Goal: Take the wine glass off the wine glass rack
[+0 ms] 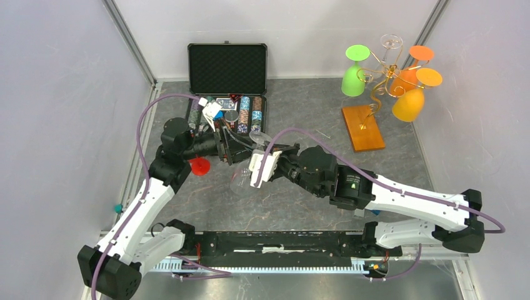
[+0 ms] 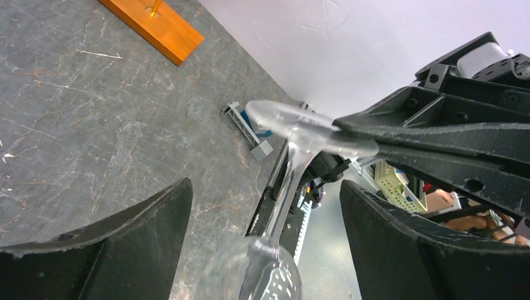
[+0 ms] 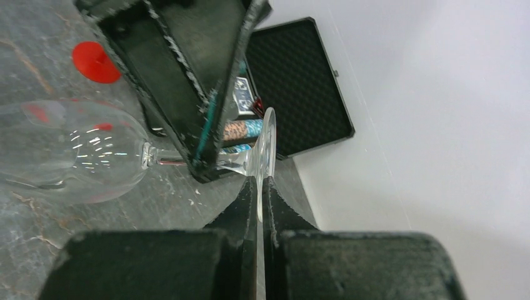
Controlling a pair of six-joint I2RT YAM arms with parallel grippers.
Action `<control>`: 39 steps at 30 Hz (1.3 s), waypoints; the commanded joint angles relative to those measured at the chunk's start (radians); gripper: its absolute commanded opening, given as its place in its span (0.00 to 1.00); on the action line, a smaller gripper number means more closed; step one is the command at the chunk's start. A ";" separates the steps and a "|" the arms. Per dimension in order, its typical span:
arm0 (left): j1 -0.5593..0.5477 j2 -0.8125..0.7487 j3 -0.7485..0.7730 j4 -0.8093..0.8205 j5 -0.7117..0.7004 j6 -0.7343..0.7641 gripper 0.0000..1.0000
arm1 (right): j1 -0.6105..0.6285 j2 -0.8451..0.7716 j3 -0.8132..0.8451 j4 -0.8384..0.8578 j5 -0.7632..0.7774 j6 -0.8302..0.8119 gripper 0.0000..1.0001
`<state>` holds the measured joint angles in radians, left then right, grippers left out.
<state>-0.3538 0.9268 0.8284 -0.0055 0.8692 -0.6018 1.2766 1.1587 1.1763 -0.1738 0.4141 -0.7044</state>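
A clear wine glass (image 1: 242, 177) hangs tilted in the air over the middle of the table, away from the wine glass rack (image 1: 381, 81), a gold wire stand on an orange-brown wooden base (image 1: 362, 127) at the back right. My right gripper (image 1: 262, 149) is shut on the rim of the glass's foot (image 3: 267, 140). My left gripper (image 1: 234, 153) is open, with one finger on each side of the stem (image 2: 284, 194), not touching it. The bowl (image 3: 75, 150) points towards the near left. The wooden base also shows in the left wrist view (image 2: 153, 25).
Green (image 1: 354, 78), orange (image 1: 409, 72) and yellow (image 1: 409, 103) glasses and another clear one (image 1: 390, 44) hang on the rack. An open black case (image 1: 228, 69) with poker chips stands at the back. A red disc (image 1: 200, 166) lies under the left arm.
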 commanded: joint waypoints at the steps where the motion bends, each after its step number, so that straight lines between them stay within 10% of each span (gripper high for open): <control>1: -0.007 -0.006 0.001 0.050 0.043 -0.014 0.89 | 0.009 0.003 0.031 0.114 -0.064 0.034 0.00; 14: -0.008 -0.025 0.013 -0.036 0.116 0.062 0.54 | 0.009 -0.005 0.004 0.166 -0.086 0.064 0.00; 24: -0.008 -0.045 -0.005 0.063 0.159 0.009 0.03 | 0.010 0.019 0.008 0.208 -0.074 0.074 0.00; 28: -0.008 -0.052 -0.008 0.090 0.148 -0.018 0.02 | 0.009 0.025 0.000 0.238 -0.060 0.075 0.00; 34: -0.008 -0.056 0.020 0.059 -0.019 -0.068 0.02 | 0.009 0.027 -0.010 0.262 0.006 0.112 0.74; 39: -0.008 -0.064 0.096 -0.052 -0.292 -0.076 0.02 | 0.011 -0.028 -0.057 0.240 0.004 0.128 0.85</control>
<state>-0.3614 0.8848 0.8337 -0.0185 0.8143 -0.6270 1.2819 1.1835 1.1564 0.0299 0.3946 -0.6098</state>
